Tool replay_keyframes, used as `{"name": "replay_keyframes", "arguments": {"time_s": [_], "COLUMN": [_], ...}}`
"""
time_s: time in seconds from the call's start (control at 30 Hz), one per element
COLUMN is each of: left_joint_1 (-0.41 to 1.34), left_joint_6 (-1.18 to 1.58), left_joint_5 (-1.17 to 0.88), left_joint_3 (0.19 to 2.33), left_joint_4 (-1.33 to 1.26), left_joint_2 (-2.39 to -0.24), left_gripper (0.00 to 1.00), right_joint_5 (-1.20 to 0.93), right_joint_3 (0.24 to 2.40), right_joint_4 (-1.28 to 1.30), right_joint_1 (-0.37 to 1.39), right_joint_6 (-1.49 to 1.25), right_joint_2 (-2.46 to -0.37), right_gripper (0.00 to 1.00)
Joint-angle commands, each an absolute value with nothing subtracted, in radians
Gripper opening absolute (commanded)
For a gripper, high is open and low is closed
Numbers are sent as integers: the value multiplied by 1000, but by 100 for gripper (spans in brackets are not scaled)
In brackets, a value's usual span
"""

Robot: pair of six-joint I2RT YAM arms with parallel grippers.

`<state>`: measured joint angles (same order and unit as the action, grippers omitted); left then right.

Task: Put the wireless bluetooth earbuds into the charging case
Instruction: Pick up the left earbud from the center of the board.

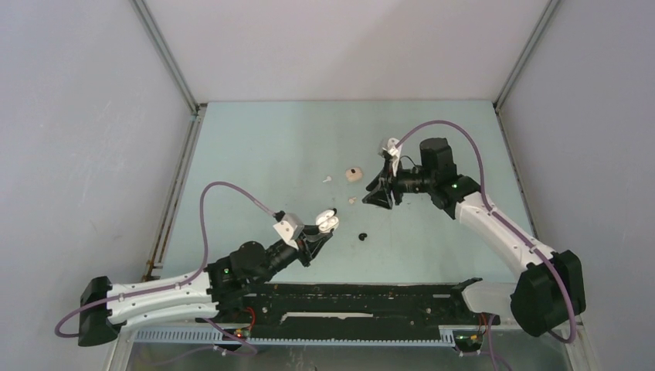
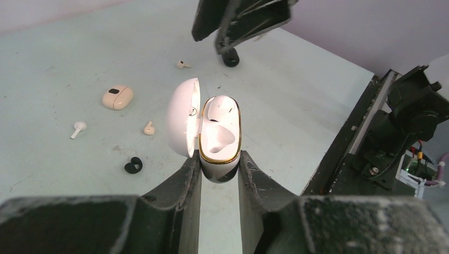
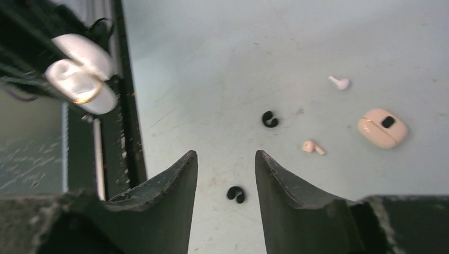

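My left gripper (image 1: 322, 229) is shut on the base of an open white charging case (image 2: 218, 138) with a gold rim and holds it above the table. Its lid (image 2: 181, 116) swings to the left. A white earbud (image 2: 221, 108) sits in its far slot; the near slot looks empty. My right gripper (image 3: 225, 153) is open and empty, hovering beyond a black earbud (image 3: 236, 194). A second black earbud (image 3: 270, 119), a beige earbud (image 3: 312, 147) and a white stemmed earbud (image 3: 340, 82) lie loose on the table. The right gripper (image 1: 379, 199) is right of and beyond the held case (image 1: 327, 222).
A shut beige case (image 1: 354, 175) lies at mid table, also in the left wrist view (image 2: 117, 97) and the right wrist view (image 3: 382, 128). Another small pale earbud (image 2: 182, 64) lies near the right gripper. The black rail (image 1: 355, 301) runs along the near edge.
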<state>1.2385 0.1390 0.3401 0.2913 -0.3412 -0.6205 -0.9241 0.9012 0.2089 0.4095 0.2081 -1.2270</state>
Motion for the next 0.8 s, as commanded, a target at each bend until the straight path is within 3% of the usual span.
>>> {"name": "replay_keyframes", "arguments": {"time_s": [0.0,0.27,0.57,0.77], "left_joint_1": [1235,1235,1235,1235], "left_joint_6": [180,202,221,229], "left_joint_5": [364,356,349,371], "left_joint_3": [285,290,320,324], "left_joint_4": [-286,-203,-107,-75], "left_joint_2": [-545,-462,-422,-398], "left_gripper": [0,0,0,0], "right_joint_5": [-743,-637,-481,-442], "right_joint_3": [995,1288,1697,1881], "right_joint_4": [125,236,327,371], "right_joint_1": [452,522,533,535], "right_joint_6": [141,128,17,-5], "right_joint_2": [-1312,-1671,-2143,-2315], "right_gripper": [44,34,38,42]}}
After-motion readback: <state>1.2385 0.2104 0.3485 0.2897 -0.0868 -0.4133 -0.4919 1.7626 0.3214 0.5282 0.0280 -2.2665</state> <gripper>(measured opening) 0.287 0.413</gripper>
